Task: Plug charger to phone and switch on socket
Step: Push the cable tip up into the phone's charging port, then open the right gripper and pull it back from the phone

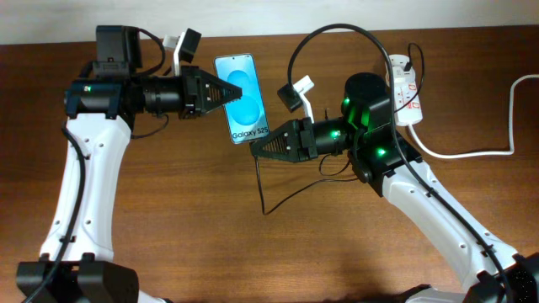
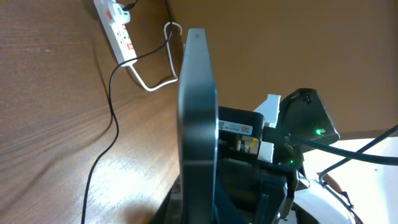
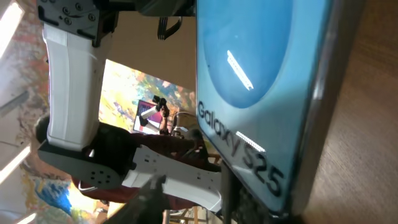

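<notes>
My left gripper (image 1: pixel 229 91) is shut on the phone (image 1: pixel 242 101) and holds it above the table; its cyan screen reads "Galaxy S25". In the left wrist view the phone (image 2: pixel 198 106) stands edge-on between the jaws. My right gripper (image 1: pixel 256 150) is letting go of the charger, a thin black cable (image 1: pixel 263 189), with its tip right at the phone's lower edge. The right wrist view shows the phone screen (image 3: pixel 261 87) very close and the dark plug (image 3: pixel 226 190) just under its bottom edge. The socket (image 1: pixel 405 88), a white power strip with red switches, lies at the back right and also shows in the left wrist view (image 2: pixel 117 28).
The strip's thick white cord (image 1: pixel 472 153) runs right across the table. The black cable (image 1: pixel 337 28) runs beneath the right arm from the strip and trails on the wood below the right gripper. The white cord loop (image 2: pixel 155 81) lies near the strip.
</notes>
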